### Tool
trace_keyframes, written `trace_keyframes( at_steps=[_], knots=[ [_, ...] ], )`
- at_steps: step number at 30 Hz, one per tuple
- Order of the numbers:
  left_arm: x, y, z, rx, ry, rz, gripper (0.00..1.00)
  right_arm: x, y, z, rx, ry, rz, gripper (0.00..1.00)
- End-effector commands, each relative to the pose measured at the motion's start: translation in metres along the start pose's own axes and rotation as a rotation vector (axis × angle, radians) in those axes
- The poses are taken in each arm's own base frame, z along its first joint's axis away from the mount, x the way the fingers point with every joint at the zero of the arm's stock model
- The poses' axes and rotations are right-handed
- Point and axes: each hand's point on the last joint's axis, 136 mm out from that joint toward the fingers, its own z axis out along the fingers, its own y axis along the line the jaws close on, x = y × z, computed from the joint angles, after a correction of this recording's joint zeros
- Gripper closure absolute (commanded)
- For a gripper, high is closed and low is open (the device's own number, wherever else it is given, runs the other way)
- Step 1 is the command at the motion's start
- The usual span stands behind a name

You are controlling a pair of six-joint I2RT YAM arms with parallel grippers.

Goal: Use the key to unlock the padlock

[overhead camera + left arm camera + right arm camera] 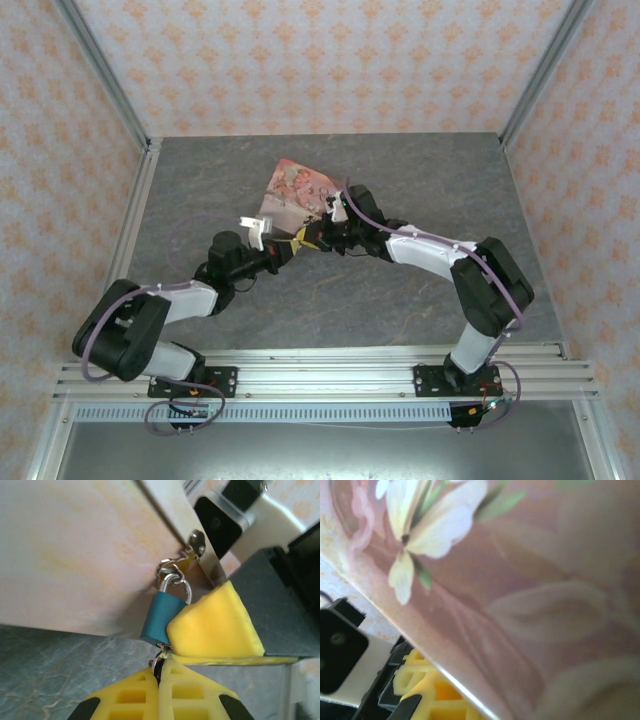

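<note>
Grey, marbled tabletop (400, 290) carries a pink illustrated tin box (297, 188) in the overhead view. There the left gripper (283, 252) and right gripper (318, 238) meet at the tin's near edge; the lock is too small to make out.

From the left wrist, the small blue-teal padlock (161, 620) hangs by its thin metal shackle (176, 582) from the tin's silvery hasp (197, 541). The left gripper (161, 669) is pinched closed on the tiny silvery key (159, 661), whose tip sits at the padlock's underside. A yellow finger (215, 627) of the right gripper presses against the padlock's side. Whether that gripper is clamped I cannot tell.

From the right wrist, the tin's flowered panel (520, 580) looms close, with yellow fingers (417, 672) below its edge.

The key looks held by a sliver, so a twist could make it slip in the pads. The padlock could also swing on the hasp, pulling keyway and key out of line, if that one finger is its sole brace.
</note>
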Motion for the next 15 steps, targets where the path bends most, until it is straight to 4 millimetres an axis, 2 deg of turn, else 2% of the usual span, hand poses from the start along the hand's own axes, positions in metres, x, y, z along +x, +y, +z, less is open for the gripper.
trace_keyframes(
  at_steps=[1,7,15],
  knots=[
    [0.019,-0.024,0.000,0.032,0.079,0.268,1.00,0.011,0.017,0.005,-0.038,0.084,-0.047,1.00],
    [0.029,-0.022,-0.003,-0.050,0.110,0.433,1.00,0.023,0.010,0.006,-0.017,0.142,-0.030,1.00],
    [0.041,-0.036,0.002,-0.171,0.146,0.665,1.00,0.028,-0.001,0.012,0.012,0.154,0.017,1.00]
  ],
)
